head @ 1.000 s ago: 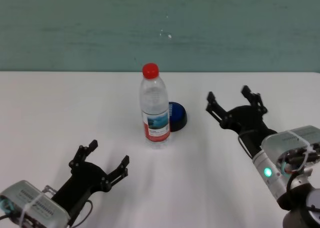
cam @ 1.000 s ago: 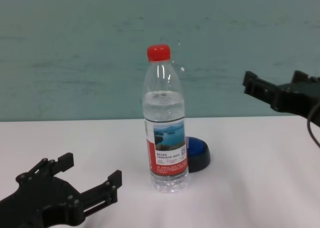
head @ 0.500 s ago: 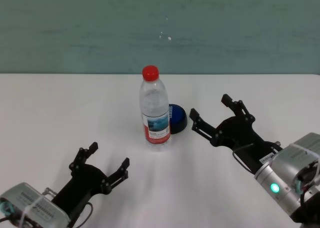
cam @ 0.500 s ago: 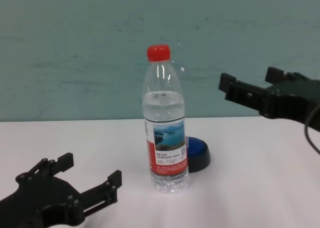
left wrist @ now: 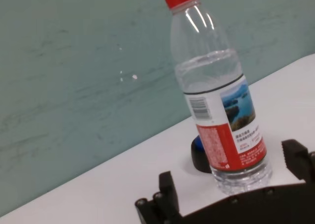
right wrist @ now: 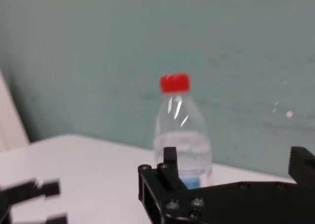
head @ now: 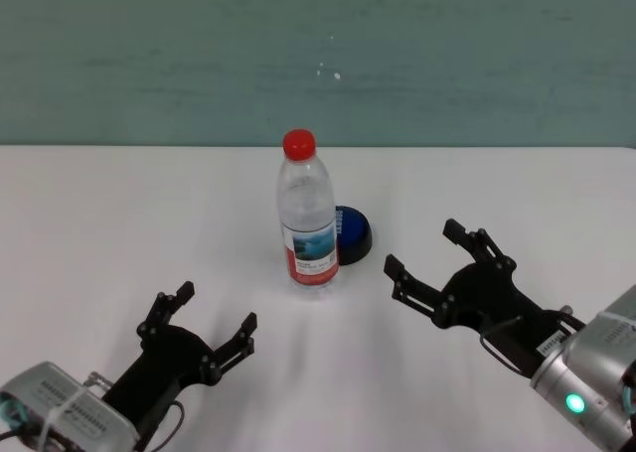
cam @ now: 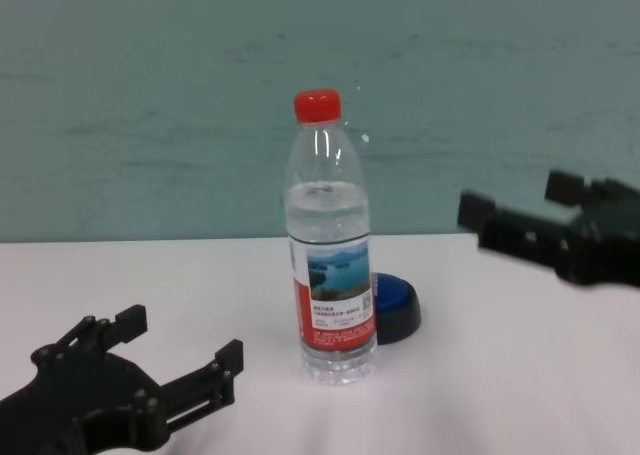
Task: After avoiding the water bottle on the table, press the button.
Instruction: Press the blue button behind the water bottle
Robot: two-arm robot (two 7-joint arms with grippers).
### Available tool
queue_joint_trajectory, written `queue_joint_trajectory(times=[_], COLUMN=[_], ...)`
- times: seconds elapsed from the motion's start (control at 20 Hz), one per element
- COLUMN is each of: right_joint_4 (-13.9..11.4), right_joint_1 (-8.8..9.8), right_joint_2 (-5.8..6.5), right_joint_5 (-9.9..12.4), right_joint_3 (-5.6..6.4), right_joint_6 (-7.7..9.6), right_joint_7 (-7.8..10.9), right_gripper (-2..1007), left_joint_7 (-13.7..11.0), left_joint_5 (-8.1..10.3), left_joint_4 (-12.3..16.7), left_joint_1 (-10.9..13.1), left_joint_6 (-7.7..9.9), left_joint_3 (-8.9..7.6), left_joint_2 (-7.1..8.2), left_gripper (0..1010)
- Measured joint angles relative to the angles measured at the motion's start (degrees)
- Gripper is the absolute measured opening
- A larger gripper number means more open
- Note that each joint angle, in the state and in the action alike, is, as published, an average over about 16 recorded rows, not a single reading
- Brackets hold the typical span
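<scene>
The water bottle (head: 306,214) stands upright mid-table, clear with a red cap and a red-and-white label; it also shows in the chest view (cam: 330,275). The blue button (head: 354,233) sits just behind it to the right, half hidden by it (cam: 396,306). My right gripper (head: 422,247) is open and empty, hovering to the right of and nearer than the button, apart from both (cam: 515,197). My left gripper (head: 216,308) is open and empty, low at the near left of the bottle (cam: 180,337). The left wrist view shows the bottle (left wrist: 216,101) and the button (left wrist: 197,152).
The white table (head: 119,224) runs wide to both sides, with a teal wall behind its far edge. In the right wrist view the bottle (right wrist: 179,135) stands beyond the right gripper (right wrist: 235,160), and the left gripper (right wrist: 34,199) shows blurred farther off.
My right gripper has moved left toward the bottle, then back toward me, staying open. The left arm, the bottle and the button have not moved.
</scene>
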State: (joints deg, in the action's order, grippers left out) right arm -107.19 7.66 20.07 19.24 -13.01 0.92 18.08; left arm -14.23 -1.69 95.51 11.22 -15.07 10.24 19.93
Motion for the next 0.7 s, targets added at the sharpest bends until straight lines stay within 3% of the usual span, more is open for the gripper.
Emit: queue_joint_trajectory(times=[0.35,0.7], right_joint_4=[0.29,1.59], right_joint_1=[1.05,1.10], right_joint_2=[2.71,3.56], right_joint_5=[-0.11,-2.17], right_joint_3=[-0.27,-0.48], right_joint_6=[0.15,-0.20], right_joint_7=[0.47,-0.42], right_gripper=[1003,1003], left_joint_7=[0.00,0.00], left_joint_5=[0.00,0.00], left_joint_4=[0.00,0.00], left_joint_1=[0.00,0.00], left_joint_6=[0.00,0.00], left_joint_3=[0.00,0.00], left_joint_2=[0.00,0.00], left_gripper=[1000,1000])
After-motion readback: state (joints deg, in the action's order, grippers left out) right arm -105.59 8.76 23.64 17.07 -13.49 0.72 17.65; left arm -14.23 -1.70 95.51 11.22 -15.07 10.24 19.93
